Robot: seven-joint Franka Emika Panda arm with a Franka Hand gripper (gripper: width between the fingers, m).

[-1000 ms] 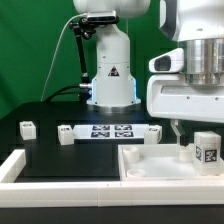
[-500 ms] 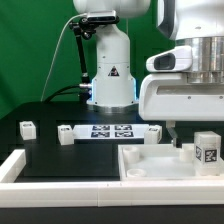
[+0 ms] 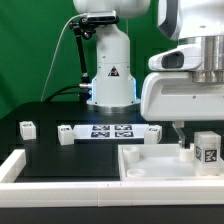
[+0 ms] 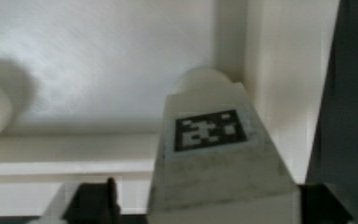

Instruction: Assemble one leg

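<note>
A white leg [image 3: 208,150] with a square tag stands on the large flat white piece [image 3: 150,165] at the exterior view's right. My gripper [image 3: 196,145] hangs over it, with one finger [image 3: 181,140] showing just beside the leg and the other hidden. In the wrist view the leg [image 4: 208,135] sits between the two dark fingers [image 4: 94,203]. There is a gap on one side, and the other finger is close against the leg. The gripper [image 4: 202,208] is open around the leg. Another leg [image 3: 27,128] stands far off at the exterior view's left.
The marker board [image 3: 110,130] lies mid-table with small white blocks at its ends [image 3: 65,134]. A white raised border [image 3: 12,168] runs along the front left. The arm's base [image 3: 110,75] stands behind, with green backdrop.
The gripper shifted slightly, staying at the same height beside the tagged leg. The parts on the table have not moved.
</note>
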